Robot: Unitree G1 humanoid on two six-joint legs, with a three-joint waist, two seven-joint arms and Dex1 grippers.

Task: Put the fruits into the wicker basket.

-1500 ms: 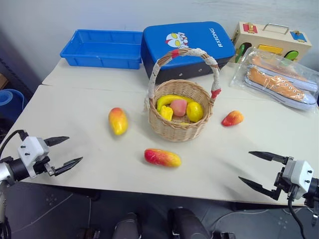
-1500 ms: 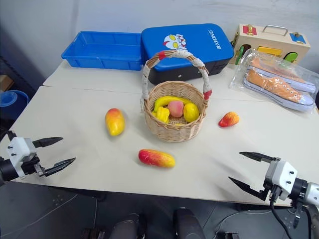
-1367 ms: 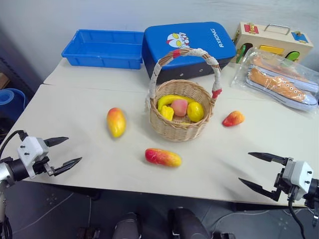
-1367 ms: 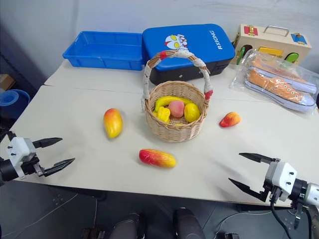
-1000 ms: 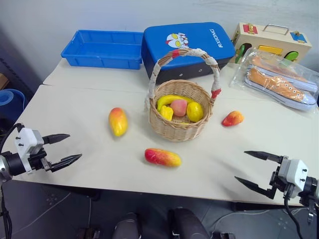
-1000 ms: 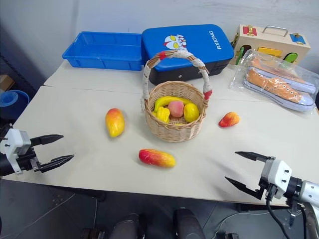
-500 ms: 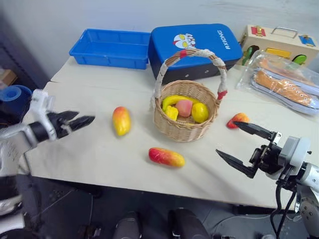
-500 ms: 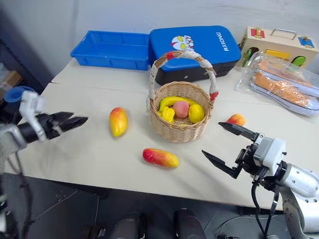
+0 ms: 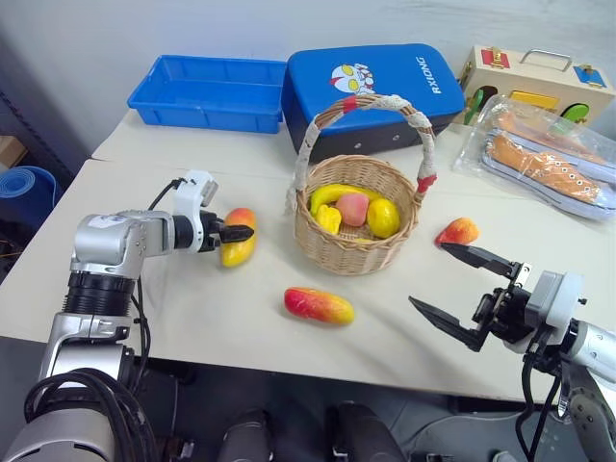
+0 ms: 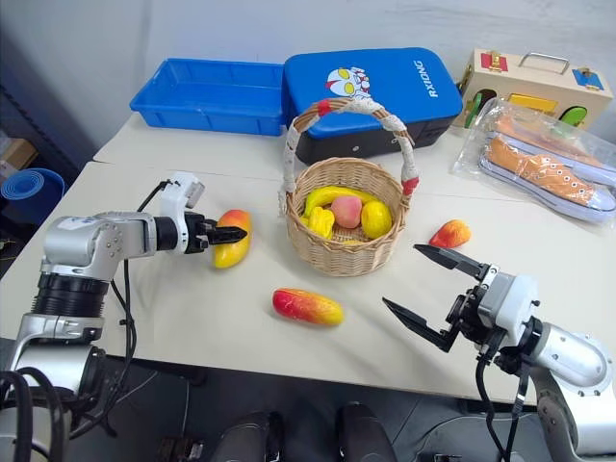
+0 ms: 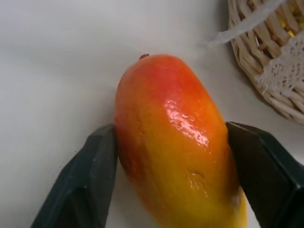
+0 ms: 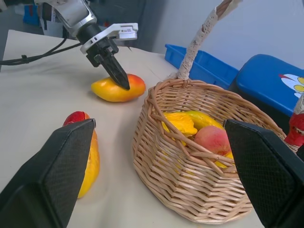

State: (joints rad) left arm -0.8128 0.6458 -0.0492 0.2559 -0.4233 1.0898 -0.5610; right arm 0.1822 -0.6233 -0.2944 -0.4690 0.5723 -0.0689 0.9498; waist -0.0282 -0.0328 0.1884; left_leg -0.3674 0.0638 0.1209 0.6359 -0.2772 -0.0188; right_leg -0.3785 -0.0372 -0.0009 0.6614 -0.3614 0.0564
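Three glossy red-to-yellow fruits lie on the white table around the wicker basket (image 9: 358, 252). A mango-like one (image 9: 239, 248) is left of it, a longer one (image 9: 318, 305) in front, and a small round one (image 9: 457, 231) to the right. My left gripper (image 9: 243, 232) reaches over the left fruit (image 11: 175, 142). Its fingers (image 11: 90, 175) press against both sides, and the fruit still rests on the table. My right gripper (image 9: 430, 274) hovers open and empty in front of the small round fruit. The basket holds yellow and peach-coloured toy fruit under its tall wrapped handle (image 9: 371, 104).
A blue plastic tray (image 9: 207, 91) and a blue case (image 9: 371, 82) stand behind the basket. A wooden box (image 9: 534, 77) and orange shoes in clear plastic (image 9: 544, 159) fill the back right. The table's front edge runs just below the long fruit.
My left arm swung in from the table's left edge to the left fruit, and its fingers narrowed onto it. My right gripper rose and moved inward, staying open. The camera shifted slightly.
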